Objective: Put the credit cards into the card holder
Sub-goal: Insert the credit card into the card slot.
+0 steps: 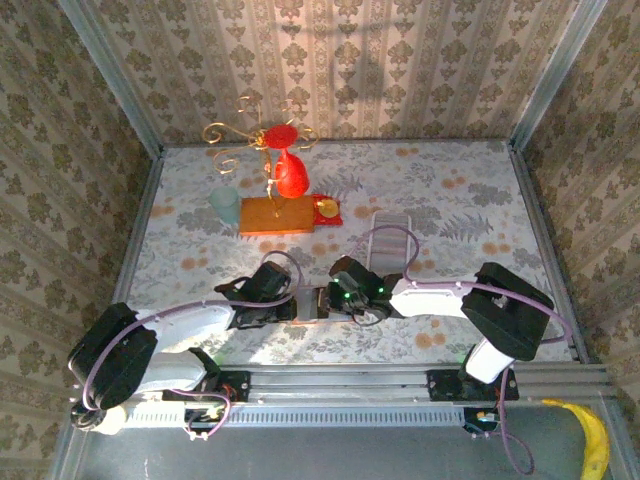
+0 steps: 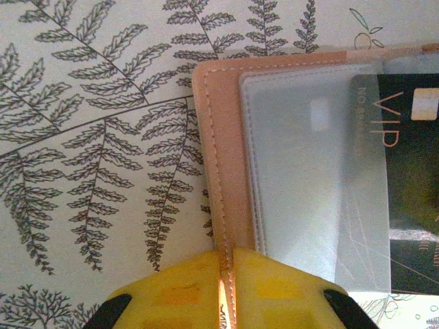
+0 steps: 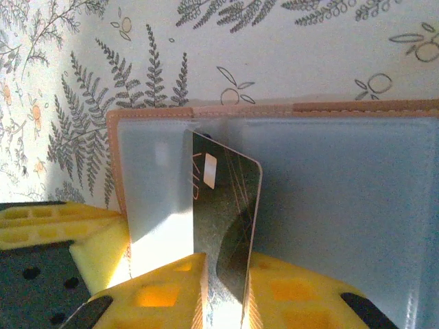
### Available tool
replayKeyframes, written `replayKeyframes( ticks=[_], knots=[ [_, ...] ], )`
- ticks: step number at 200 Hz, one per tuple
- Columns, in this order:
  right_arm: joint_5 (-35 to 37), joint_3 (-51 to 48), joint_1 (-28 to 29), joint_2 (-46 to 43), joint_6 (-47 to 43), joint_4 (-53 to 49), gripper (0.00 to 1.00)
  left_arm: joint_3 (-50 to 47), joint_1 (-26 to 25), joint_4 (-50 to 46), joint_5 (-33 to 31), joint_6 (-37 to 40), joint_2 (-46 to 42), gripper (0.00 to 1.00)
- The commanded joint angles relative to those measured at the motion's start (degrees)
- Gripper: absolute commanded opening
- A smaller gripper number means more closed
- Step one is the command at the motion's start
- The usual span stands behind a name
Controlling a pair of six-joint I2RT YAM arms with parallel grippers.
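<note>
Right gripper [image 3: 223,273]: pinches dark card [image 3: 226,199], tilted, leading edge in clear sleeve [image 3: 343,226] of open holder [image 3: 206,112] on table [image 3: 309,41]. Left gripper [image 2: 226,267]: clamps holder's stitched edge. Could buckle card or jam it if pushed at this slant; could drag holder free.

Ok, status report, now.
Left tool shut on card holder edge. Right tool astride dark VIP card, grip unclear. Card partway in clear sleeve. Nothing blocking.

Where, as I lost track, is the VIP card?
Right wrist view, centre: the VIP card sits partly in the card holder, between the right pincer's fingers.
</note>
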Motion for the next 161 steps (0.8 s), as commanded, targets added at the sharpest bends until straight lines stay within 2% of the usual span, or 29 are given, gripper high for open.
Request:
replayKeyframes(
  ticks=[1,59,86,99,124,161],
  knots=[
    [0.37,2.86,0.37,2.14,-3.42,-3.72,0.21,-0.99,-0.92,-0.21,0.74,-0.68,1.19,0.13],
    [-1.02,6.13,0.54,4.27,-6.91,-6.76,0.24,-0.77,-0.94,-0.26,0.82,-0.53,1.46,0.12],
    [3.52,7.92,0.6,2.81,-9.4,-14.07,0.4,-0.98,-1.0,-0.2,0.82,-0.53,1.38,0.11],
    [4.23,7.95,0.56,2.24,-9.84,-15.18,0.42,-0.99,-1.0,-0.22,0.82,-0.54,1.38,0.12],
    [4.41,8.73,0.6,2.63,-10.68,-16.87,0.41,-0.98,-0.99,-0.2,0.82,-0.55,1.38,0.11],
    [3.25,9.59,1.12,4.29,-10.64,-15.57,0.29,-0.82,-0.94,0.14,0.91,-0.62,1.64,0.1]
  ],
)
